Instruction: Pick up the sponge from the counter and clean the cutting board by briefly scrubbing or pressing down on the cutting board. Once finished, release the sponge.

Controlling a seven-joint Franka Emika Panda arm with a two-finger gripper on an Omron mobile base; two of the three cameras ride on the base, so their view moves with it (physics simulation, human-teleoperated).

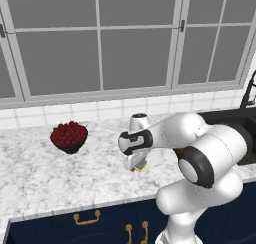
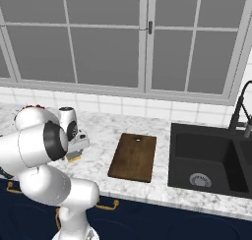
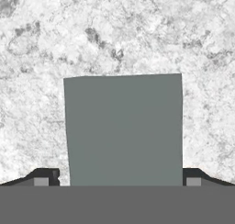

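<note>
— Grey on top, yellow underneath: is that small flat rectangular sponge [image 3: 123, 129] in the two-finger gripper [image 3: 119, 179]?

— It sits squarely between the two dark fingertips [image 3: 42, 178], one at each side edge. The jaws are apart by the sponge's width; from the hand view I cannot tell whether they press it or merely flank it.

— And where is it in the kitchen?

— On the broad white marble counter with grey veining [image 1: 40, 173], near the front edge above the navy cabinets with gold handles [image 1: 87, 219]. In the left base view its yellow edge [image 1: 140, 166] peeks out under the white hand; in the right base view it shows as a yellow sliver [image 2: 74, 157].

— The flat dark-brown wooden cutting board [image 2: 133, 156]?

— Lying flat on the counter, apart from the sponge, between it and the black sink [image 2: 206, 160]. Nothing rests on it.

— Anything else?

— A dark bowl of red fruit [image 1: 69, 136] stands on the far side of the gripper from the board, towards the white tiled wall.
</note>
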